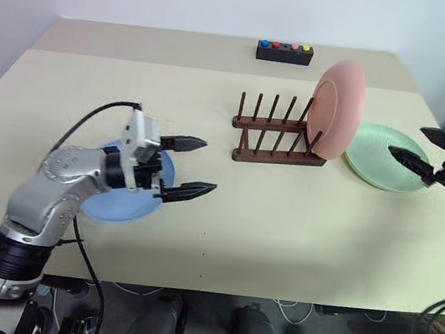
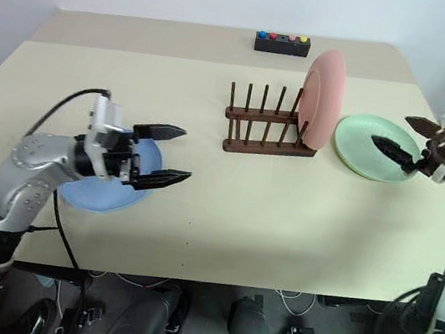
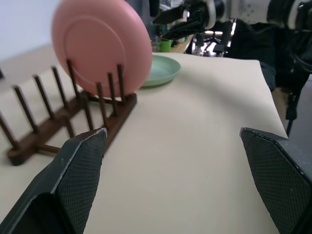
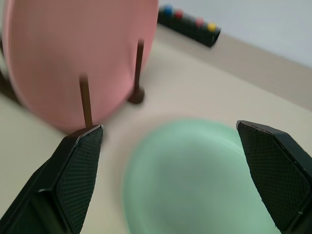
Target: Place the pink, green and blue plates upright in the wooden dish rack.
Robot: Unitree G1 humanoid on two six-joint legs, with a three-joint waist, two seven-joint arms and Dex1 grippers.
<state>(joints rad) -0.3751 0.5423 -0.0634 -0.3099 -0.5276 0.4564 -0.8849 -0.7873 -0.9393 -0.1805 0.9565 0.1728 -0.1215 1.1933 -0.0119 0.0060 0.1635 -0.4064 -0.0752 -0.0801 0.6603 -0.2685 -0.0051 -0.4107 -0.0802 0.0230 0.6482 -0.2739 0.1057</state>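
The pink plate (image 1: 338, 107) stands upright in the right end of the wooden dish rack (image 1: 276, 137). Just right of the rack, the green plate (image 1: 373, 153) lies flat on the table. My right gripper (image 1: 416, 145) hovers open over the green plate's right edge, with nothing in it. The blue plate (image 1: 120, 199) lies flat at the front left, partly hidden under my left arm. My left gripper (image 1: 193, 165) is open and empty, pointing right toward the rack, just past the blue plate.
A black box with coloured buttons (image 1: 284, 52) sits at the table's far edge behind the rack. The beige table (image 1: 282, 219) has open room in front of the rack. A black cable (image 1: 95, 117) loops over my left arm.
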